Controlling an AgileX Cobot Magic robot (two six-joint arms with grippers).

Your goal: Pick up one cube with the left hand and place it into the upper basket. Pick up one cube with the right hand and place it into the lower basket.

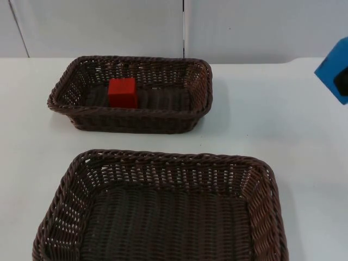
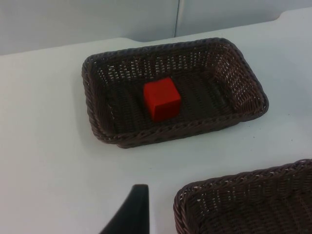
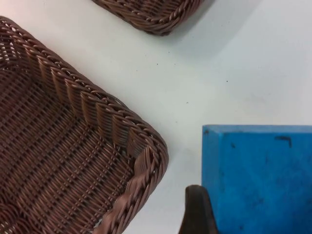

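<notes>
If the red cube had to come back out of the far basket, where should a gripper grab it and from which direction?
From straight above, fingers on two opposite vertical faces. The red cube sits flat on the floor of the upper basket, whose woven walls block any sideways approach. There is open floor around it in the left wrist view, so the fingers should probably fit on either pair of faces.

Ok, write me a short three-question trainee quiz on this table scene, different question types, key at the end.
1. True or false: the red cube lies inside the upper basket.
2. The blue cube is: A) in the lower basket, B) at the right end effector, off to the side of both baskets, C) beside the red cube.
3. Fill in: the lower basket holds ____ cubes.

Key: 1 true; 2 B; 3 no.
</notes>
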